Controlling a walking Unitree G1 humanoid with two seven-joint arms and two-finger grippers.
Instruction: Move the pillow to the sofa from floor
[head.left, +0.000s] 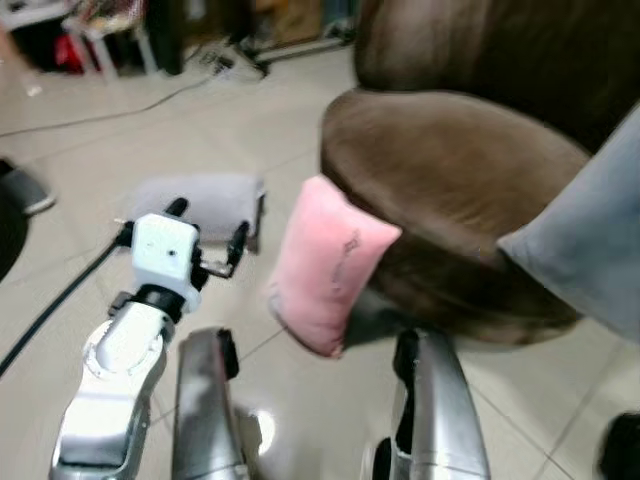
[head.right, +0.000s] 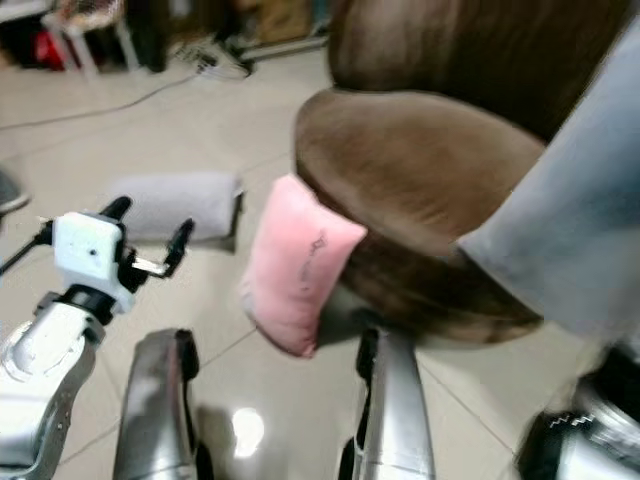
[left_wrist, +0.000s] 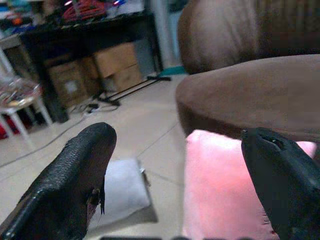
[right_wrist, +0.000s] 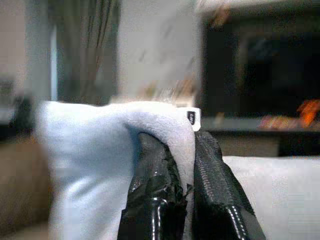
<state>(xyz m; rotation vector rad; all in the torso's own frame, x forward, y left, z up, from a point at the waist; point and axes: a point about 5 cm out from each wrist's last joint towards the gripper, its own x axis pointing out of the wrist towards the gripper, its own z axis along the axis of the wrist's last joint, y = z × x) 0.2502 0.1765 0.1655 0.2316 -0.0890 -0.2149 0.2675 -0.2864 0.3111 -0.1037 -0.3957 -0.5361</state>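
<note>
Right gripper (right_wrist: 172, 165) has its 2 black fingers clamped on a fold of the grey pillow (head.right: 570, 220), held up in the air over the right edge of the brown sofa (head.left: 450, 170) seat, off the floor. Left gripper (head.left: 207, 232) hangs low over the tiled floor (head.left: 120, 140), fingers spread apart, holding nothing. A pink pillow (head.left: 325, 262) leans against the sofa front. A 2nd grey pillow (head.left: 200, 200) lies flat on the floor just beyond the left gripper.
</note>
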